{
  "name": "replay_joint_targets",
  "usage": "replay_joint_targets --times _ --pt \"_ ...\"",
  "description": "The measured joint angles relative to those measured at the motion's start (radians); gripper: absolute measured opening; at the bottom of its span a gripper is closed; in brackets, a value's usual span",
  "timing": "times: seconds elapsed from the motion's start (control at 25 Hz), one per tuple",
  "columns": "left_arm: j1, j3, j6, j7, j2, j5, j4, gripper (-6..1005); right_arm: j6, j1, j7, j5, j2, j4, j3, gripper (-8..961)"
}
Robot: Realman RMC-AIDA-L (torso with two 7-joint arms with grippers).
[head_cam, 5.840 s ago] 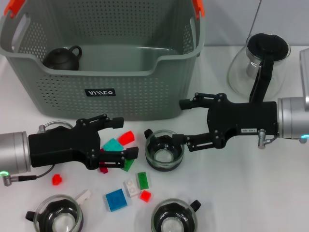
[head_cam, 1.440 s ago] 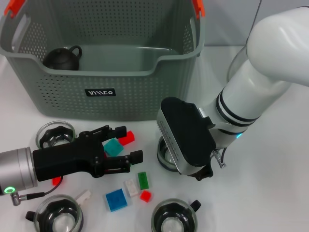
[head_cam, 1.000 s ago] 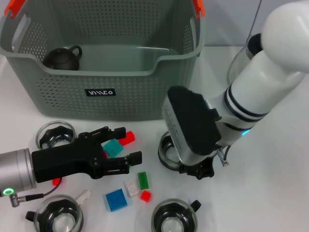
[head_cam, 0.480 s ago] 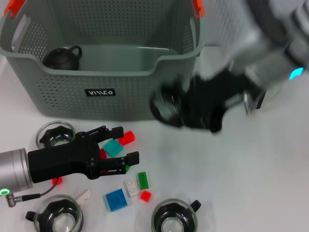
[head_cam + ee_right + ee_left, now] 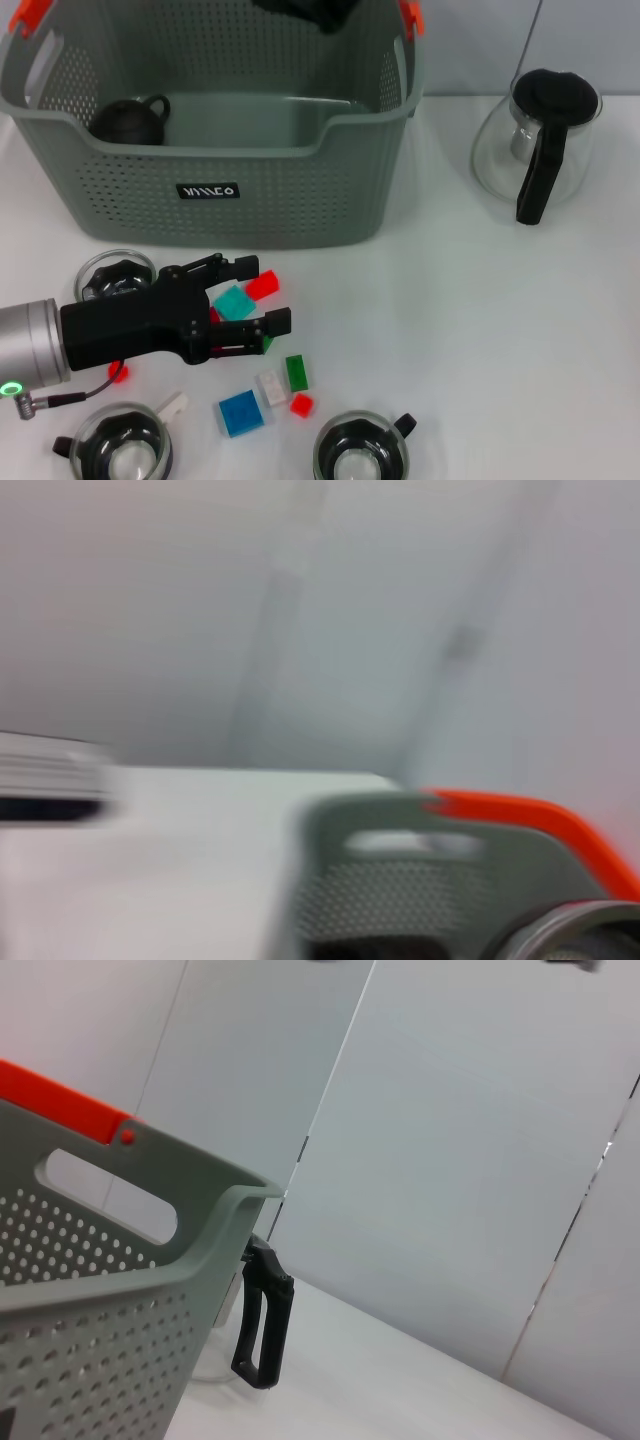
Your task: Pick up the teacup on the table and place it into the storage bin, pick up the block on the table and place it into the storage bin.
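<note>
The storage bin (image 5: 300,190) stands at the back of the table. My right gripper (image 5: 305,12) is a dark blur at the picture's top edge, over the bin's far side. The right wrist view has a round glass rim, the teacup (image 5: 575,930), close by, beside the bin's orange-clipped rim (image 5: 400,880); the gripper looks shut on it. My left gripper (image 5: 262,293) hovers above the table in front of the bin, open, its fingers on either side of a teal block (image 5: 233,302) and a red block (image 5: 262,285).
Three more glass teacups (image 5: 118,278) (image 5: 115,455) (image 5: 358,455) stand on the table. Loose blocks, blue (image 5: 240,412), white (image 5: 270,387), green (image 5: 296,372) and red (image 5: 301,404), lie near the front. A black teapot (image 5: 130,118) sits in the bin. A glass pitcher (image 5: 535,140) is at the right.
The right arm took the teacup off the middle of the table, lifted it and swung up and back over the bin. The left gripper has barely shifted.
</note>
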Motion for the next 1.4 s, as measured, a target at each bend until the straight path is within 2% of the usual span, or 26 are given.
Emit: replay_joint_targets --times 0.16,0.36,0.44,0.56,0.72,0.84,1.4 --pt "-0.007 0.000 -0.002 -0.001 0.001 0.000 -0.001 950 0.295 0.089 0.045 -0.136 0.000 0.228 -0.111 55" --pt "-0.009 -0.001 -0.005 -0.001 0.002 -0.002 0.000 950 0.564 0.222 0.023 -0.168 -0.003 0.582 -0.158 55" --pt "-0.009 -0.001 -0.006 -0.001 0.003 -0.005 0.000 950 0.664 0.253 -0.006 -0.161 0.001 0.704 -0.163 55" --pt "-0.010 -0.001 -0.010 0.003 0.003 -0.021 0.000 950 0.755 0.262 -0.040 -0.117 0.007 0.794 -0.196 56" --pt "-0.011 -0.001 -0.009 0.011 0.003 -0.042 0.000 950 0.842 0.247 -0.054 -0.025 0.008 0.853 -0.307 56" --pt "-0.013 -0.001 -0.010 0.013 0.005 -0.047 0.002 950 0.863 0.234 -0.048 -0.008 0.008 0.865 -0.344 55" --pt "-0.017 -0.001 -0.011 0.017 0.006 -0.052 0.006 950 0.848 0.222 -0.040 -0.005 0.006 0.875 -0.358 55"
